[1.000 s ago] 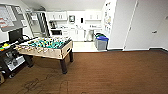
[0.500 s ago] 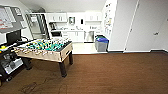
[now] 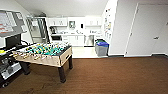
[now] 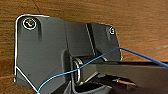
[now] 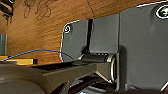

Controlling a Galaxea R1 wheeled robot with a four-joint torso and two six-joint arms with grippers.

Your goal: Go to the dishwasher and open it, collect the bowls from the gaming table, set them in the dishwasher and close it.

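Dishwasher front (image 3: 88,40) blurs among far white kitchen cabinets (image 3: 72,40).

Distant kitchenette (image 3: 75,35) blurred (dishwasher indistinguishable).

Head view soft, blurred; kitchenette (image 3: 75,32) brightly overexposed, brown floor (image 3: 112,77) dimmer; wide-angle bending at edges.

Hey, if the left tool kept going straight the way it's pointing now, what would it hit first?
Probably the brown wood-patterned floor, which lies beyond the robot base's dark plate in the left wrist view. Nothing else shows in that line, though depth is unclear.
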